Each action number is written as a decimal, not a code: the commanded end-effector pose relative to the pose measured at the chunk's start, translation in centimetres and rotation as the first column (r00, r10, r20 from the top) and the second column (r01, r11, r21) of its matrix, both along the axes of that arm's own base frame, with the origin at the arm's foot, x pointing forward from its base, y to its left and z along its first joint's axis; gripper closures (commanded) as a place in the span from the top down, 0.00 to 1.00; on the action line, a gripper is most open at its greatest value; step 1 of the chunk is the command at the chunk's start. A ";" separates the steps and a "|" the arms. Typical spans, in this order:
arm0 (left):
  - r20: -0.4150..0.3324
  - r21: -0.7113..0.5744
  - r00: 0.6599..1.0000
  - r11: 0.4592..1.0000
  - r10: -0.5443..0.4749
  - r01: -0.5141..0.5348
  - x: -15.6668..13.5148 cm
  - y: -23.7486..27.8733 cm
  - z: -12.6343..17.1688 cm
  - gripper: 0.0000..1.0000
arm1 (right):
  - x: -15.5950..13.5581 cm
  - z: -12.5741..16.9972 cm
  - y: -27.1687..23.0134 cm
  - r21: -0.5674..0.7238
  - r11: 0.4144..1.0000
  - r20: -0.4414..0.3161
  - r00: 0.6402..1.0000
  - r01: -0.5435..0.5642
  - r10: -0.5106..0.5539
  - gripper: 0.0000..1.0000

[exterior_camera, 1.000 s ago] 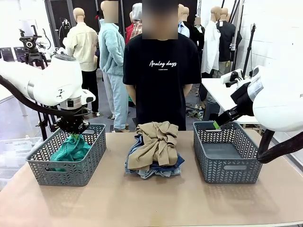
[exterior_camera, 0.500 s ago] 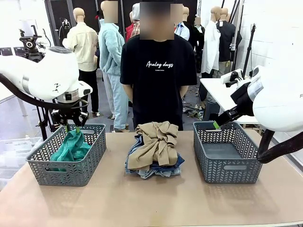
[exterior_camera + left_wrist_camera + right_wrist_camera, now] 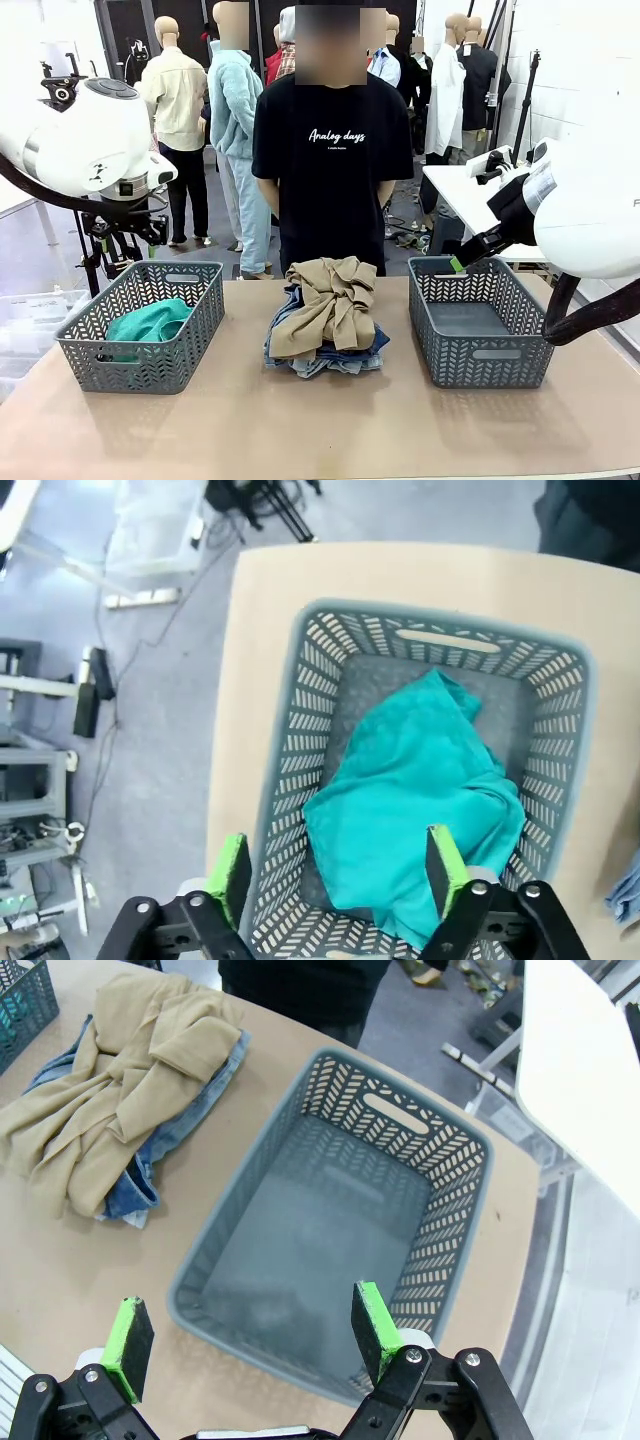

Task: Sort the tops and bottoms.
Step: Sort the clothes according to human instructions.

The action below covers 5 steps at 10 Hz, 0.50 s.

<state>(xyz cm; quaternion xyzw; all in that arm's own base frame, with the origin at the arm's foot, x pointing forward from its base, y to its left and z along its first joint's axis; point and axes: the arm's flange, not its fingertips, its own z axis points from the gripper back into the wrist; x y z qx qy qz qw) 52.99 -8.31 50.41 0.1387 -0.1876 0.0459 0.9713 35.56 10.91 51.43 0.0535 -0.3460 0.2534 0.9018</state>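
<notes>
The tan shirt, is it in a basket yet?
No, the tan shirt lies on top of the jeans pile on the table.

teal top (image 3: 420, 780): soft cloth; basket (image 3: 150, 365): matt plastic lattice; table (image 3: 320, 425): smooth matt

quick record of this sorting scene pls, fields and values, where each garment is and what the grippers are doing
left basket: grey plastic lattice basket, holds the teal-green cloth top
right basket: matching grey lattice basket, holds no garment
middle pile: tan khaki shirt lying on top of blue denim garments
left gripper: jaws open, above the left basket, holding nothing
right gripper: jaws open, above the right basket
person in a black T-shirt: standing behind the pile
</notes>
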 end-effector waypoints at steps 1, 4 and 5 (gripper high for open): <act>-0.012 -0.054 1.000 0.999 0.000 -0.001 -0.2 -0.4 0.1 0.93 | 0.2 -0.2 0.0 0.011 1.000 -0.004 1.000 -0.005 0.005 1.00; -0.003 -0.016 1.000 1.000 0.003 -0.003 0.0 -0.2 0.0 0.93 | 0.2 -0.2 0.0 0.011 1.000 -0.004 1.000 -0.005 0.005 1.00; -0.003 -0.016 1.000 1.000 0.003 -0.003 0.0 -0.2 0.0 0.93 | 0.2 -0.2 0.0 0.011 1.000 -0.004 1.000 -0.005 0.005 1.00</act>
